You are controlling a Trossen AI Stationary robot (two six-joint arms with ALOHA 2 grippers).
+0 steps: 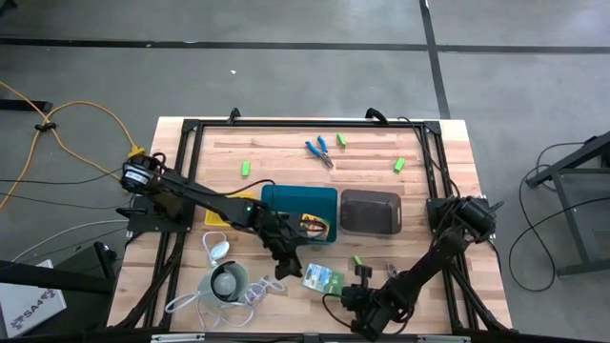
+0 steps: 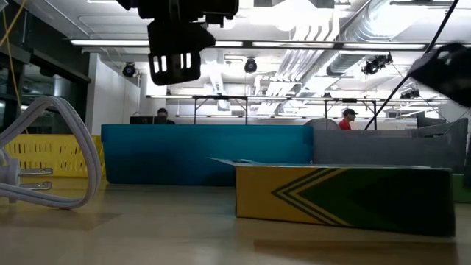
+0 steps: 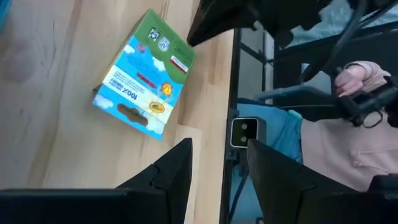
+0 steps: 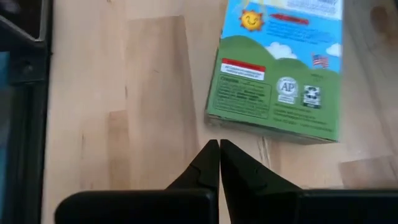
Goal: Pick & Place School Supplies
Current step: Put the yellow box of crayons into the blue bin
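You are looking down on a wooden tabletop (image 1: 286,152) with most of the sorting not yet done; three trays are sitting in a row across the middle, a yellow tray (image 1: 215,218) on the left, a teal tray (image 1: 297,200) in the centre and a dark grey tray (image 1: 371,211) on the right; the teal tray is holding what looks like a yellow crayon box (image 1: 315,227) at its near right corner, while the grey tray is showing nothing inside and the yellow one is mostly hidden by the left arm.

Still lying loose on the far part of the tabletop are the blue-handled pliers (image 1: 318,152) and three lime-green blocks (image 1: 246,169); a fourth green piece (image 1: 358,260) is lying near the right arm; the blue-and-green crayon box (image 1: 323,279) is resting flat at the near edge, between the two arms.

Your left hand (image 1: 283,270) is hovering just left of that box with its fingers (image 3: 171,168) parted and gripping nothing; your right hand (image 4: 219,163) is pointing at the box's near side, fingers pressed together and empty.

A white round gadget (image 1: 226,283) and its cord are sitting near left; it is no part of the job.

By my reading only one item is placed, and the blue-and-green box is the likely next pick.
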